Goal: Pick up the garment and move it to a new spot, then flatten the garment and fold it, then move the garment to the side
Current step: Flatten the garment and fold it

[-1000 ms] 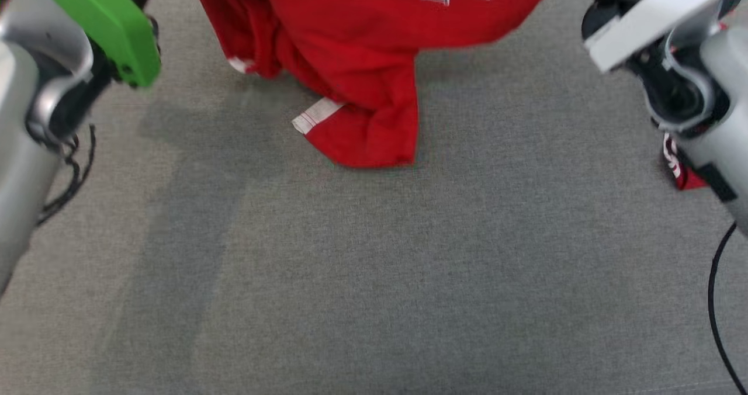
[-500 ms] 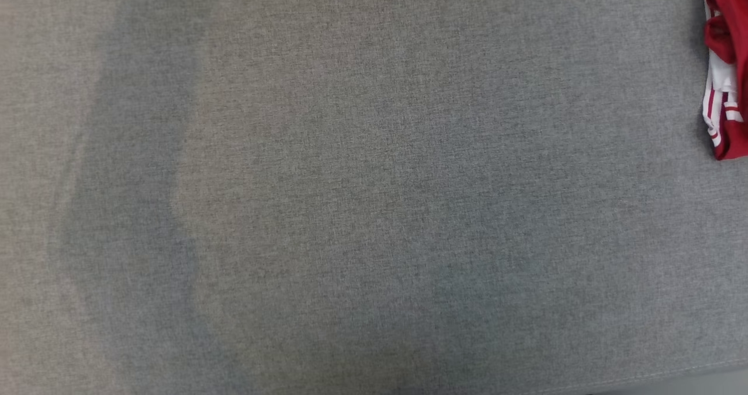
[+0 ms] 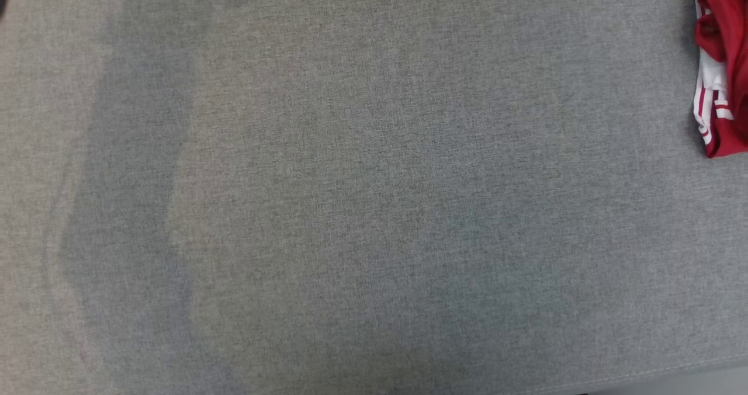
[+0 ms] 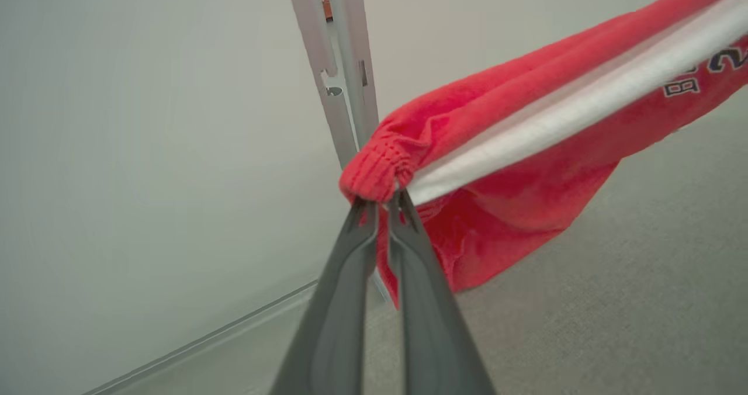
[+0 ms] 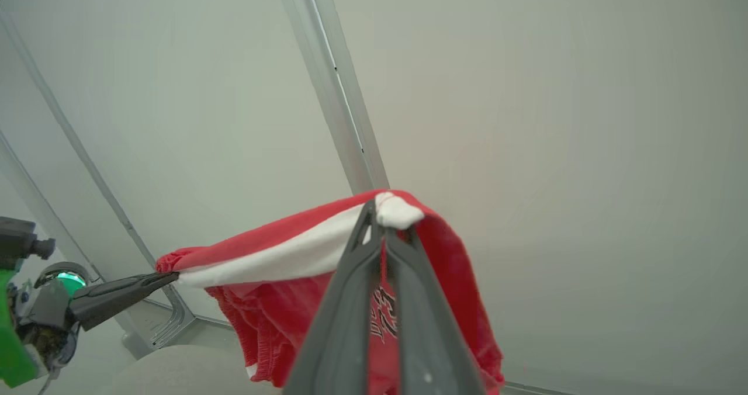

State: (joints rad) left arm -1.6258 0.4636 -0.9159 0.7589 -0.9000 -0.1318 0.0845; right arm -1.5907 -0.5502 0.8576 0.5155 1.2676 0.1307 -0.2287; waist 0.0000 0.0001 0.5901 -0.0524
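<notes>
The garment (image 4: 514,202) is red cloth with a wide white stripe and dark lettering, stretched in the air between both grippers. In the left wrist view my left gripper (image 4: 383,201) is shut on its ribbed red corner, and the rest sags to the right above the grey surface. My right gripper (image 5: 385,222) is shut on a white-tipped corner of the garment (image 5: 274,301), which hangs below and to the left. The left gripper (image 5: 173,277) shows there too, pinching the far end of the white stripe.
A grey fabric surface (image 3: 362,196) spreads across the head view. A bunched red and white cloth (image 3: 721,73) lies at its right edge; I cannot tell if it belongs to the held garment. Pale walls and a metal post (image 4: 342,73) stand behind.
The head camera has moved: the arms and the hanging red garment have left its picture, which now looks at bare grey fabric. The red and white cloth at the right edge has not moved on the table.
</notes>
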